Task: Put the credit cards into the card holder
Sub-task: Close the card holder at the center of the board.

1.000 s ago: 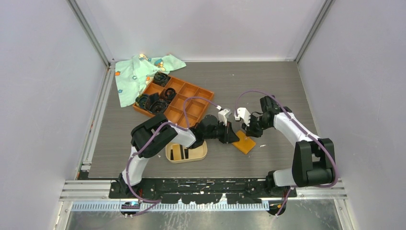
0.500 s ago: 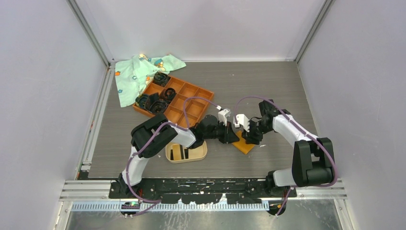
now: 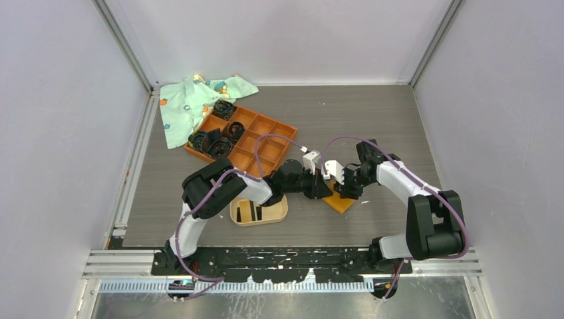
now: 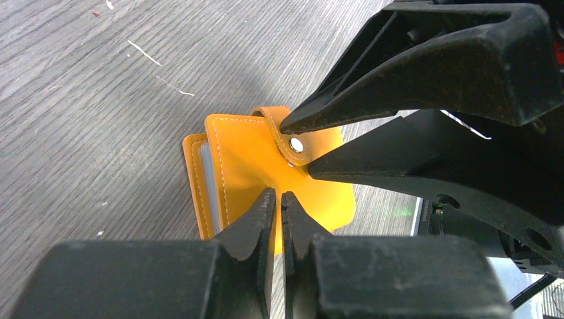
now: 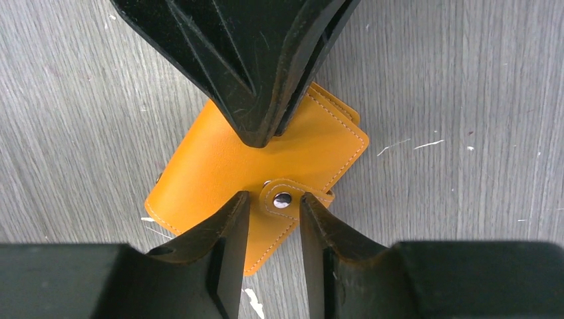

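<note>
Over wallet (image 3: 341,200), left arm (image 3: 226,189) opposite right arm (image 3: 406,179)

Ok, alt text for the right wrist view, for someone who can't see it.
A folded orange wallet lies on the grey wood-grain table, the right pincer open with a finger either side of its snap tab. From the top edge the shut left pincer points down onto the wallet.

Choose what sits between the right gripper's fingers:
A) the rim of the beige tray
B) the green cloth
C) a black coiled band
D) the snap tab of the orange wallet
D: in its wrist view the right gripper straddles the snap tab on the orange wallet.
</note>
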Tool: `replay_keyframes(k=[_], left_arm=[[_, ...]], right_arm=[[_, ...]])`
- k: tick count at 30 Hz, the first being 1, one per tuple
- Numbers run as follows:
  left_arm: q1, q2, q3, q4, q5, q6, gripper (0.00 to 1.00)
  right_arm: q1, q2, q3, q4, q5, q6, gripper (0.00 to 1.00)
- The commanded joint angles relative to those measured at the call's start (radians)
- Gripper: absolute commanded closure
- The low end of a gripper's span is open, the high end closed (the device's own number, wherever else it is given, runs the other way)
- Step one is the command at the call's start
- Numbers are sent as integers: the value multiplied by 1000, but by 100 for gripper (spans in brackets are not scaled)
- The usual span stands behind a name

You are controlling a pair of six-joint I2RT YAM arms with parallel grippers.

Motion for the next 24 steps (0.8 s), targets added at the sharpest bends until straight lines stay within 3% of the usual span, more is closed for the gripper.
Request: replay_keyframes(k=[1,9,20,24], left_arm=[[-5,6,22,47,13,6,91],[-4,4,19,48,13,9,91],[-5,3,10,53,11,9,91],[-5,3,10,54,9,8,91]], right_arm=[[7,-20,-15,58,24,4,64],[6,-24,4,26,28,1,78],[6,-32,16,4,46,0,77],[6,-41,18,1,52,2,72]])
